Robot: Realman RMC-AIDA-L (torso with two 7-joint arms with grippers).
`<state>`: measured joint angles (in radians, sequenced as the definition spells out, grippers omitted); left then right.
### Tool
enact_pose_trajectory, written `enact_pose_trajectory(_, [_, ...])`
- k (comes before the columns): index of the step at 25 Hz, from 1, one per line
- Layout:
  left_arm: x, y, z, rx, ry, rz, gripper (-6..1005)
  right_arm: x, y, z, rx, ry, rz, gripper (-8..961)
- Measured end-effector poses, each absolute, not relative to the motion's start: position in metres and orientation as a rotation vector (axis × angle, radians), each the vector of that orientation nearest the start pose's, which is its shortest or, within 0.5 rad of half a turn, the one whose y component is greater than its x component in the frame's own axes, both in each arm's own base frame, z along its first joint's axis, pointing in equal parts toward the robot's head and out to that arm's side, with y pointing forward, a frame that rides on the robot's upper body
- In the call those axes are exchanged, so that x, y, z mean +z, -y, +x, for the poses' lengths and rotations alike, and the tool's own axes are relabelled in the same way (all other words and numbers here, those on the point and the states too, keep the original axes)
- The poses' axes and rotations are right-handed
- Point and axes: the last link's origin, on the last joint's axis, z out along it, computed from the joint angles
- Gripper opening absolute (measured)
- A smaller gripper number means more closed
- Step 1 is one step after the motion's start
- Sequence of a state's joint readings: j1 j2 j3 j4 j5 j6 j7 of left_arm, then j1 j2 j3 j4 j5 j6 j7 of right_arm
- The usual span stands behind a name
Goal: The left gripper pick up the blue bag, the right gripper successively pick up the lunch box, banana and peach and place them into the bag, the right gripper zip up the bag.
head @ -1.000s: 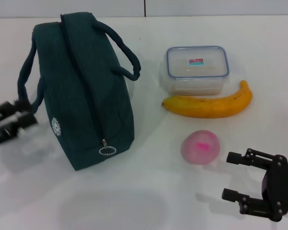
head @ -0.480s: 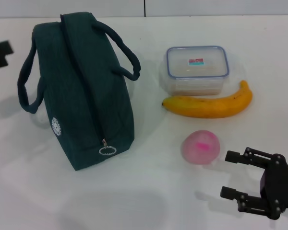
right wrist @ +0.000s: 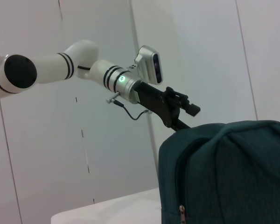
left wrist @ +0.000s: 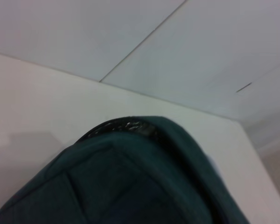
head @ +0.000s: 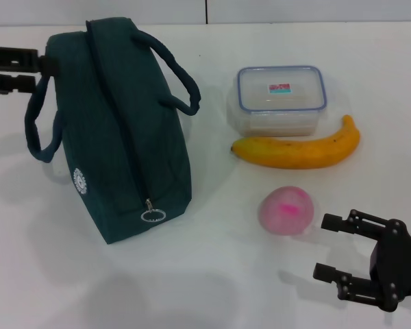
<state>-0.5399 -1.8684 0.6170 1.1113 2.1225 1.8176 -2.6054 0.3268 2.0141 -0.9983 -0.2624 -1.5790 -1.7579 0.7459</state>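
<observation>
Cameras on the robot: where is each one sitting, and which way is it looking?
Head view: sits on the robot's head, looks down at the bag, lunch box, banana and peach; shows the left gripper and open right gripper.
Left wrist view: on the left arm, looks at the bag's end; no body shows.
Right wrist view: on the right arm, looks across at the bag; shows the left arm.
All three share the bag.

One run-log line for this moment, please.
left claw: open, at bag far end | right claw: open, near peach
</observation>
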Motion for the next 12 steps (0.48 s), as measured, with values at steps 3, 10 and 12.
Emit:
enact_pose_trajectory(3, [0.151, -0.348, -0.247, -0.504, 1.692, -2.295, 713, -0.030, -0.222, 0.296, 1.087, -0.304, -2.680, 709])
enact_pose_trajectory(10, [0.136, -0.354, -0.241, -0.456, 1.711, -2.301, 697, -0.031, -0.221, 0.296, 1.087, -0.308, -2.684, 709])
enact_pose_trajectory(12, [0.129, -0.356, -0.241, -0.412, 1.718, -2.292, 693, -0.031, -0.221, 0.296, 1.086, -0.308, -2.684, 709])
